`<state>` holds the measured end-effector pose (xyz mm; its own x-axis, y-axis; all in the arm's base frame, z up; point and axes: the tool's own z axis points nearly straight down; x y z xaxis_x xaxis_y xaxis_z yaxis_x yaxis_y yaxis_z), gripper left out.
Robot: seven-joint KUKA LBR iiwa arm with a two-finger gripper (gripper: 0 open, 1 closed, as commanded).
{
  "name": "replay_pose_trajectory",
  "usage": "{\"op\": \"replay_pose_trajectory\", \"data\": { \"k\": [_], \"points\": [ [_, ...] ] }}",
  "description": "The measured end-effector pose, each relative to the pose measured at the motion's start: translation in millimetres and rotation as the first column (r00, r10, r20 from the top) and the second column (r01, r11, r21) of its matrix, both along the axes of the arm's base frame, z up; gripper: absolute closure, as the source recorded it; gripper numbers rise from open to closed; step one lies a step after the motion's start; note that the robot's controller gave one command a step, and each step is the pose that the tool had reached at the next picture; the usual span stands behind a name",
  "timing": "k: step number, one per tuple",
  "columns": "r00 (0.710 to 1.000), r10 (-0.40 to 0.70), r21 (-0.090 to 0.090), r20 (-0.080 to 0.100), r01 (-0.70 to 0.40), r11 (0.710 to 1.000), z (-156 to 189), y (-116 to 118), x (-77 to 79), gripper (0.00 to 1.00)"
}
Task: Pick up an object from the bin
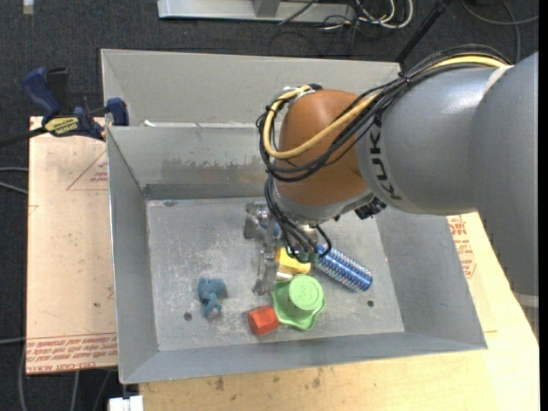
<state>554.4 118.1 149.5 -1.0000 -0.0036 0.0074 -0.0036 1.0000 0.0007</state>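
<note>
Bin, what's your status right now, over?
Jaws low in bin, nothing seen held. Yellow piece, green lid, red block right beside. Blue roller close by.

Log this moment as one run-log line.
gripper: low at centre of bin | nearest: yellow piece, green round cap, red block | also: blue ribbed roller, blue lump | grasp: unconfirmed

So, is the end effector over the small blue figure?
No, the end effector is beside the yellow piece and green round piece; the small blue figure lies apart to their left.
</note>
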Motion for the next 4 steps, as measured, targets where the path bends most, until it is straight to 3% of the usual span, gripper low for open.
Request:
{"op": "replay_pose_trajectory", "data": {
  "k": [1,2,3,4],
  "points": [
    [0.811,0.585,0.003,0.006,-0.585,0.811,-81,87,-12.4,0.00],
    [0.534,0.846,-0.001,0.010,-0.846,0.534,-49,66,-22.6,0.00],
    [0.323,0.946,-0.001,0.011,-0.946,0.323,-50,83,-16.5,0.00],
    [0.184,0.983,0.001,0.008,-0.983,0.184,-81,71,-16.1,0.00]
  ]
}}
